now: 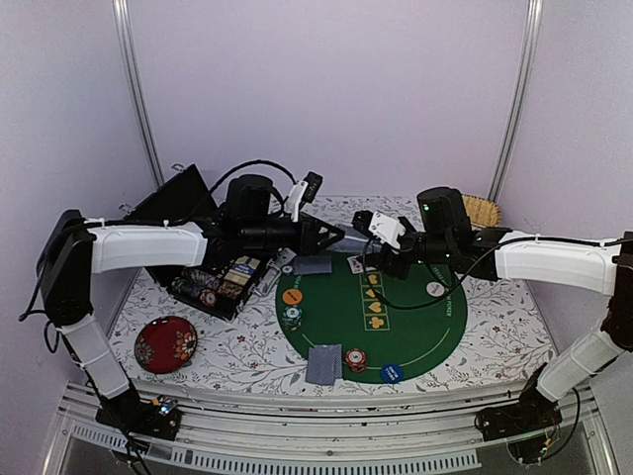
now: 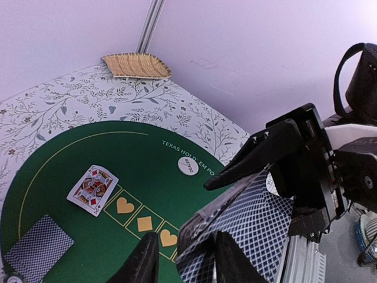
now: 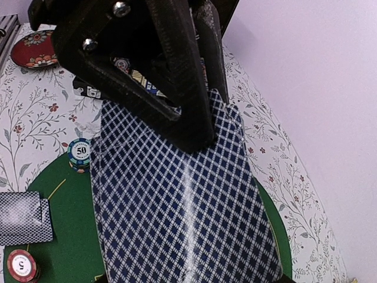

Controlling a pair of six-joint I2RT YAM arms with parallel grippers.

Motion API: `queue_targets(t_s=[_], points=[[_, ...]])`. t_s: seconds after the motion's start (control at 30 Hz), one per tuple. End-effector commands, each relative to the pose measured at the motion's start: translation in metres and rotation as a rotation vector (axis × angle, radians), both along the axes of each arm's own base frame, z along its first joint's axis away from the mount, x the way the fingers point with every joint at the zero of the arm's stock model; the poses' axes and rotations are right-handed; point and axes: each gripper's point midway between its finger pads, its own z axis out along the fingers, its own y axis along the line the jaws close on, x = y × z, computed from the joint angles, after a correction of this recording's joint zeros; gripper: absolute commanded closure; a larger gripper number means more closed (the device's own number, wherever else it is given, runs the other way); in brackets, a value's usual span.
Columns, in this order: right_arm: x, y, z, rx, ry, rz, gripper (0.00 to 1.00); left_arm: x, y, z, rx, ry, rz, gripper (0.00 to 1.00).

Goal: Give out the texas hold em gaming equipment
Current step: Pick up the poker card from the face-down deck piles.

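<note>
Over the far part of the green mat (image 1: 415, 327) my right gripper (image 1: 381, 255) is shut on a deck of blue-backed cards (image 3: 182, 218); one of its fingers (image 2: 259, 154) lies along the deck. My left gripper (image 2: 185, 239) straddles the deck's end (image 2: 259, 224), jaws narrowed, one finger on the top card and a gap at the other. A face-up king (image 2: 92, 188) lies by the suit boxes. Face-down cards (image 1: 313, 265) (image 1: 324, 363) lie with a green chip stack (image 1: 292, 316), a red one (image 1: 355, 359), and orange (image 1: 291, 296), white (image 2: 188, 165) and blue (image 1: 392, 373) discs.
A black chip case (image 1: 220, 280) with its lid up stands at the mat's left. The dark red floral dish (image 1: 166, 344) sits near the front left. A tan woven piece (image 2: 136, 65) lies at the back right corner by the wall.
</note>
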Motion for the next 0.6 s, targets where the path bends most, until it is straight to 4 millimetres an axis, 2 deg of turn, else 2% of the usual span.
queue_targets(t_s=[0.0,0.1,0.2,0.3,0.47,0.57], points=[[0.002,0.004,0.025,0.043,-0.056,0.002,0.53,-0.007,0.006,0.005,0.018,-0.031,-0.006,0.65],[0.003,0.003,0.025,0.043,-0.058,0.000,0.53,-0.009,0.009,0.009,0.022,-0.049,-0.008,0.54],[0.003,0.003,0.025,0.040,-0.058,-0.001,0.53,-0.012,0.010,0.010,0.024,-0.052,-0.013,0.55],[0.003,0.003,0.026,0.042,-0.059,-0.001,0.53,-0.014,0.011,0.010,0.022,-0.044,-0.021,0.66],[0.004,0.002,0.025,0.040,-0.058,-0.004,0.53,-0.016,0.016,0.017,0.023,-0.052,-0.012,0.98],[0.005,0.000,0.027,0.045,-0.058,-0.009,0.53,-0.017,0.023,0.022,0.017,-0.065,0.001,1.00]])
